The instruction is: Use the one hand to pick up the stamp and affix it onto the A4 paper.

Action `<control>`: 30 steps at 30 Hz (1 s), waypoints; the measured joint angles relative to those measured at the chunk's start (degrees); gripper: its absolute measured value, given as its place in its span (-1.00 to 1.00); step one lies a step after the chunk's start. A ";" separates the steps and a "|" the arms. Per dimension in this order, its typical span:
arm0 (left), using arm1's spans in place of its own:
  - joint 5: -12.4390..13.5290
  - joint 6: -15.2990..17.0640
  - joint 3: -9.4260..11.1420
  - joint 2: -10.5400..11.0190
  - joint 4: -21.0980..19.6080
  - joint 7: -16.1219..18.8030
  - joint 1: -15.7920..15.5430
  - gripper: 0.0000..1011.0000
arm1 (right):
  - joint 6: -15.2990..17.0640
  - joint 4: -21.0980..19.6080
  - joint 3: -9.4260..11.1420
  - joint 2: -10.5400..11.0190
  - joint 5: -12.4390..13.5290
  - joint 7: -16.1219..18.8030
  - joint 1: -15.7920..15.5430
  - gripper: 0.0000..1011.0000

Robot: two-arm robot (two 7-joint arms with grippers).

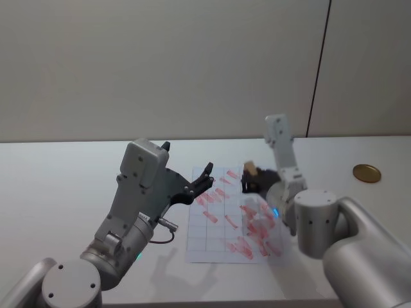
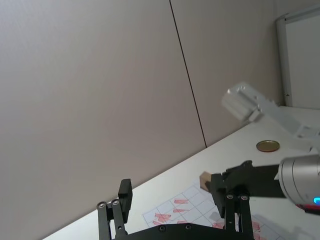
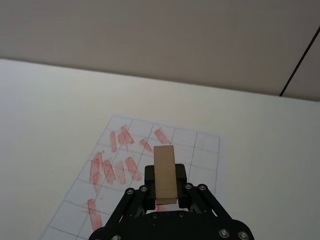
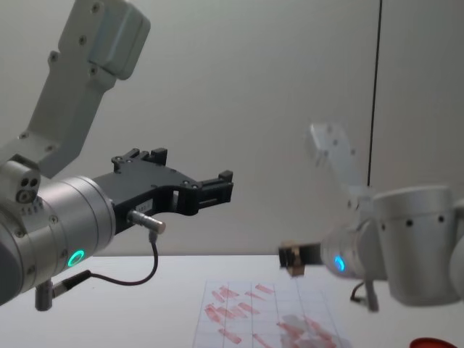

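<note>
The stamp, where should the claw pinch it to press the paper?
Pinch the stamp by its two long sides near one end, coming from behind it, as the right claw does. It is a long straight block, so its other end sticks out above the A4 paper.

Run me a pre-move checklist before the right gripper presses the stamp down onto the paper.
1. Grip on the stamp by the right gripper: ok, clamped between its fingers.
2. Position over the A4 paper: ok.
3. Held off the sheet, not touching yet: ok, the chest view shows it raised.
4. Left gripper apart from the stamp: ok, open and raised at the paper's left side.
5. Unmarked cell directly beneath: cannot tell.
6. Ink on the stamp's face: cannot tell.
</note>
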 joint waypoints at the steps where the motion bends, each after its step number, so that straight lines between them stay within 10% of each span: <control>1: 0.00 0.00 0.00 0.00 0.00 0.00 0.00 0.96 | 0.39 -2.27 0.22 0.29 0.23 -0.26 -0.68 -0.57; 30: 0.00 0.00 0.00 0.00 0.00 0.00 0.00 0.96 | 10.83 -22.92 5.16 6.55 1.66 -3.40 -11.67 -0.57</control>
